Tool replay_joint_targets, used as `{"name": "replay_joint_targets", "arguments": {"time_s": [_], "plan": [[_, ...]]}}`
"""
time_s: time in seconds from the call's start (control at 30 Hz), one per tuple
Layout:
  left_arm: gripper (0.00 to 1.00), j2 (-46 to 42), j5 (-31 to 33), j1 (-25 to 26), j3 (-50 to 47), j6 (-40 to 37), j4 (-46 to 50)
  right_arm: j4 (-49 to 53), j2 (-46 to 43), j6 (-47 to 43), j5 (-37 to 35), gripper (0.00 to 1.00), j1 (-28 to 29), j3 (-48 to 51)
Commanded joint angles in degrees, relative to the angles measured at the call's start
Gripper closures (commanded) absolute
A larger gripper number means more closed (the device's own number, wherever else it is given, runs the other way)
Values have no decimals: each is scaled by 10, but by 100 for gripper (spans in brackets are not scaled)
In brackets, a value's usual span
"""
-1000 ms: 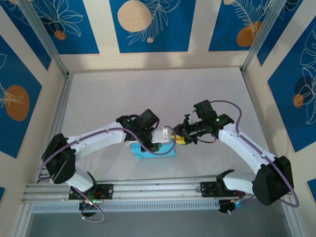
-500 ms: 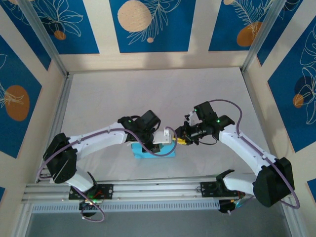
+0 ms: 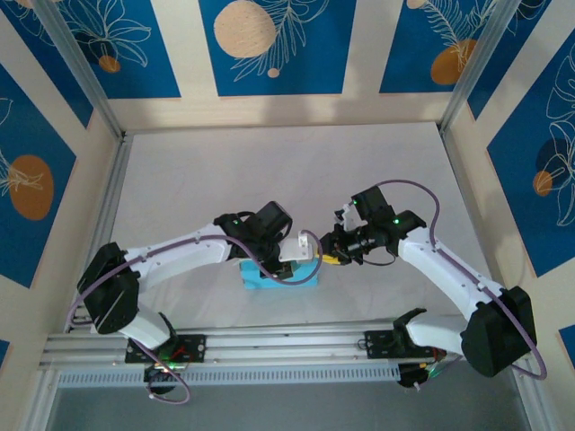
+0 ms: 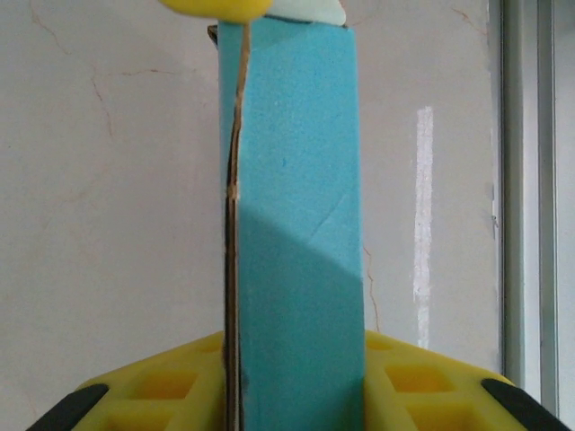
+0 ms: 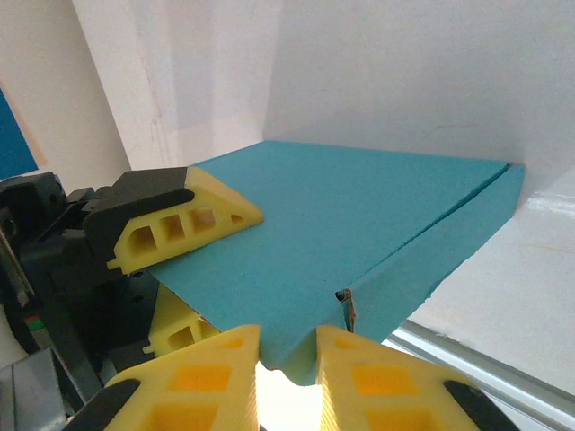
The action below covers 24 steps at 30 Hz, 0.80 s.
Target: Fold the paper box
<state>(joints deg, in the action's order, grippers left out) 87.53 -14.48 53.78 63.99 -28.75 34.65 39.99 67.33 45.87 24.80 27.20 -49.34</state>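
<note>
Box (image 5: 359, 215): flat, matte, light-blue card rectangle with a raw seam edge, showing toward six o'clock of the table (image 3: 269, 171). We are pinching it twice: left gripper (image 4: 292, 359) clamping one edge, right gripper (image 5: 287, 346) clamping its three-o'clock corner.

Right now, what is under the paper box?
In the right wrist view, the yellow fingers of the left gripper sit on either side of the paper box, neither beneath it. Whether the box touches the table is hidden by the box itself.
</note>
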Motion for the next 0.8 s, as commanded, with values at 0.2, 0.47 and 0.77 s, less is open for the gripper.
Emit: {"name": "replay_joint_targets", "arguments": {"time_s": [0.2,0.47,0.77], "plan": [[69,-20,-1,2,-9,6,-38,58,18,-41,-92,81,32,5],[59,-52,14,0,-6,39,-54,69,31,-54,-124,81,47,-9],[54,-140,42,-15,2,151,-52,70,26,-38,-128,80,47,-21]]}}
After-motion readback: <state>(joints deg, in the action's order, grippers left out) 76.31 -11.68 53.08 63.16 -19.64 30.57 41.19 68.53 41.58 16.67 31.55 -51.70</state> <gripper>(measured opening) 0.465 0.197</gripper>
